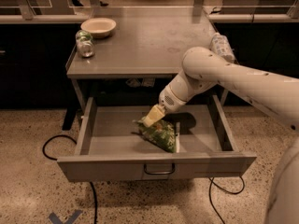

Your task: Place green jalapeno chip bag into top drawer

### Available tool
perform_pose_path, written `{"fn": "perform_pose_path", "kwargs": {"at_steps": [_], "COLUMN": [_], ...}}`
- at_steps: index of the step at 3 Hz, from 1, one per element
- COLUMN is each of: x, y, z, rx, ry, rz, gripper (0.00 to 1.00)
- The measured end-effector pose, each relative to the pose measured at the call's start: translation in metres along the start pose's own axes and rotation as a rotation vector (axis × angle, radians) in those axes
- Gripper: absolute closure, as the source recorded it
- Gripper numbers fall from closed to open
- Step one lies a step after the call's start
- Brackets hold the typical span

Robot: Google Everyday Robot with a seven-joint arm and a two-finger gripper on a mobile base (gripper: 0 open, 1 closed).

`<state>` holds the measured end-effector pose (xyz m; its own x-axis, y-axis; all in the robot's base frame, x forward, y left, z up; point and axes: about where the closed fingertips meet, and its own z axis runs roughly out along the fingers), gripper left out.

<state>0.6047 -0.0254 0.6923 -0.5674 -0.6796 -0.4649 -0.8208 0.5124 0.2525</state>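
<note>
Tool (151, 119) sits low inside open top drawer (156, 164), right at green jalapeno chip bag (161, 135). Bag's lying on drawer floor, so nrly done. Can't tell if tool is clamped or loose. Left: release, w/draw arm.

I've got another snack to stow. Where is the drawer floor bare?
The left part of the top drawer is bare, between its left wall and the green jalapeno chip bag. Mid-right is crowded: the bag lies there, with the gripper at its top edge.
</note>
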Motion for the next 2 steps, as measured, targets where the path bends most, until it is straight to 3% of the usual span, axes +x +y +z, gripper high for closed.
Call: {"fn": "perform_pose_path", "kwargs": {"at_steps": [1,2], "x": [0.0,0.0], "y": [0.0,0.0], "z": [0.0,0.0], "rx": [0.0,0.0], "ry": [0.0,0.0], "rz": [0.0,0.0], "gripper": [0.0,0.0]}}
